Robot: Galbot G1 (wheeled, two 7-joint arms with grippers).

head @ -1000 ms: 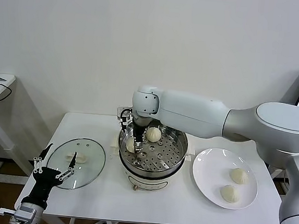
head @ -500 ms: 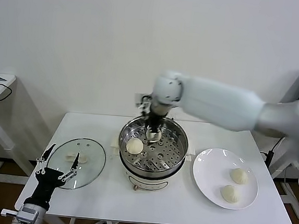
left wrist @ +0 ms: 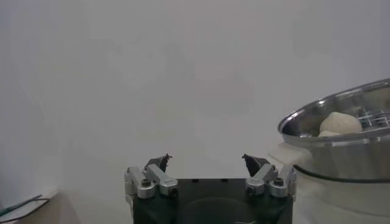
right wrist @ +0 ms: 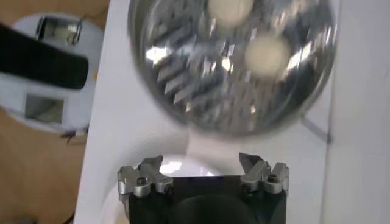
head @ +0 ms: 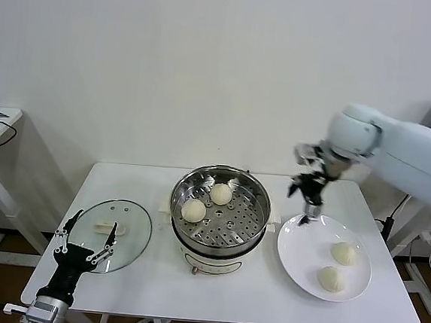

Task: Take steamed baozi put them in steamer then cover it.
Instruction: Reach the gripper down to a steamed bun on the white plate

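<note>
Stainless steel gleams at the middle of the white bench (head: 249, 297): the steamer (head: 233, 231), a round perforated basket on a white pot base, holds two steamed baozi. One bun (head: 221, 194) lies toward the back of the basket, the other (head: 194, 211) just beside it on the robot's left. Two more baozi rest on the white plate (head: 296, 252) at the steamer's right, one (head: 344, 254) behind the other (head: 332, 278), close together on the plate's far side from the steamer. A glass lid (head: 126, 237) lies flat on the bench at the steamer's left, well apart from it.

The right gripper (head: 309, 192) hangs above the plate's back edge, fingers spread and empty, pointing down. The left gripper (head: 81, 244) is raised at the bench's front-left corner, near the lid's edge, fingers spread wide with nothing between them.
</note>
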